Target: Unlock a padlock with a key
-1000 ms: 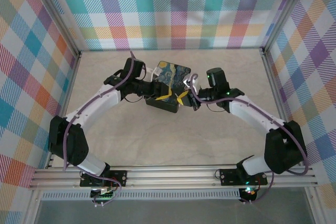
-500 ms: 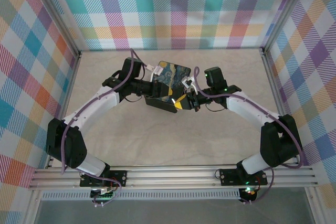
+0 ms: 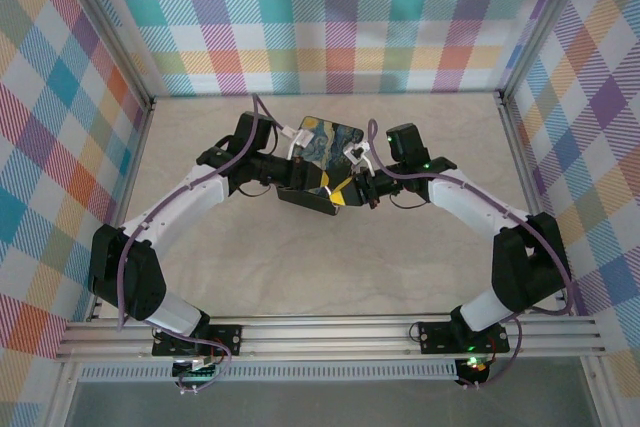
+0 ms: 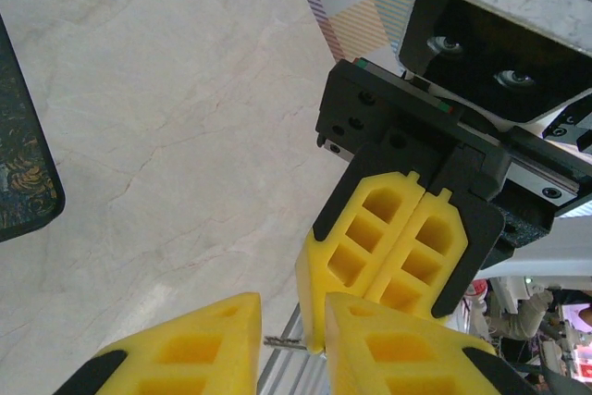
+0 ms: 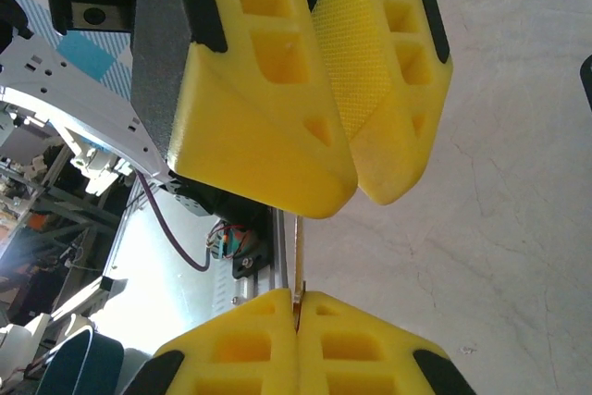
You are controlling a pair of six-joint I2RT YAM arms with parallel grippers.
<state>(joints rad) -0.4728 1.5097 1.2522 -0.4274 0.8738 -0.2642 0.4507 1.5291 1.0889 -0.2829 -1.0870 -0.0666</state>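
My right gripper (image 5: 298,298) is shut on the key (image 5: 299,265), a thin metal blade that sticks out past its fingertips. The blade (image 4: 282,342) reaches into the gap of my left gripper (image 4: 291,304), whose yellow fingers stand apart on either side of it, so it is open. In the top view both grippers, left (image 3: 333,190) and right (image 3: 353,190), meet tip to tip just in front of the Starry Night box (image 3: 325,139). The padlock is hidden.
The box lies on the marble table (image 3: 320,267) at centre back, well below both grippers. Checked walls (image 3: 330,17) close in the back and sides, and an aluminium rail (image 3: 330,337) runs along the near edge.
The right arm has shifted left and brought the key up to the left gripper's fingertips. The left jaws have narrowed slightly.
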